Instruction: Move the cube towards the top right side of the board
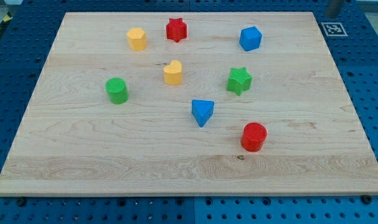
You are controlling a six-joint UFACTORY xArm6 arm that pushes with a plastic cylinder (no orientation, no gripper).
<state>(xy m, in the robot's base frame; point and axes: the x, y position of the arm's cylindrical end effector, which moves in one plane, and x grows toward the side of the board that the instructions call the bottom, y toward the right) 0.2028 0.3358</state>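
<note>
Nearest the view's bottom, a red cylinder (254, 136) and a blue triangular block (202, 112) are noted on the tabletop (83, 162). Mid-board, a green cylinder (116, 90), a yellow heart-like block (173, 72) and a green star (239, 80) are recorded. Farthest are a yellow block (136, 38), a red star (175, 29) and the blue cube (250, 38).

The cube lies already in the upper right part; clear board is left beyond it toward the top right corner. The rod's tip is seen to the right of the cube and beyond it; no fingers exist on this rig. The grey rod (334, 7) is cut off at the top edge.
</note>
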